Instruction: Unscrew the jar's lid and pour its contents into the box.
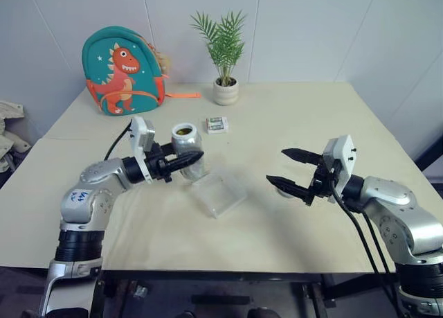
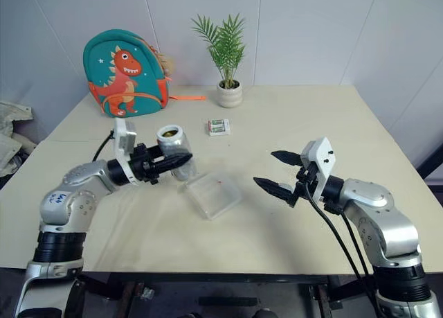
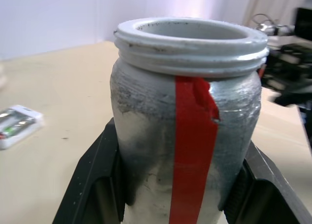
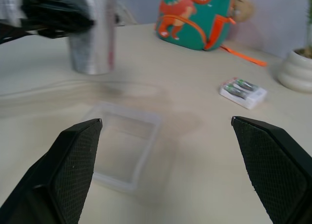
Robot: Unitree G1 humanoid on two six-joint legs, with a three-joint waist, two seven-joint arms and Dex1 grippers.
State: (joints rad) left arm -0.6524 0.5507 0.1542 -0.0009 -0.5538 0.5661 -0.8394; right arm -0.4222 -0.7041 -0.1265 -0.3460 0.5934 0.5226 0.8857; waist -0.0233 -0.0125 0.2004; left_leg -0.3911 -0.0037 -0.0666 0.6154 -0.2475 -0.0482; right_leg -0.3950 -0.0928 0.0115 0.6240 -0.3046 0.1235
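My left gripper [image 1: 190, 157] is shut on the jar [image 1: 185, 141], holding it upright just above the table at centre left. The jar's mouth is uncovered, and dark contents [image 1: 183, 131] show inside. In the left wrist view the black fingers [image 3: 92, 185] clamp the jar [image 3: 161, 112] on both sides of its red strip. The clear box [image 1: 220, 193] lies on the table just to the right of the jar. My right gripper [image 1: 277, 165] hovers open and holds nothing, to the right of the box. A small grey round thing, apparently the lid [image 1: 278, 186], lies under its lower finger.
A small white packet with green print [image 1: 217, 125] lies behind the jar. A dinosaur backpack [image 1: 123, 70] and a potted plant [image 1: 225, 89] stand at the table's far edge. Bare tabletop [image 1: 297, 117] spreads at the right and along the front.
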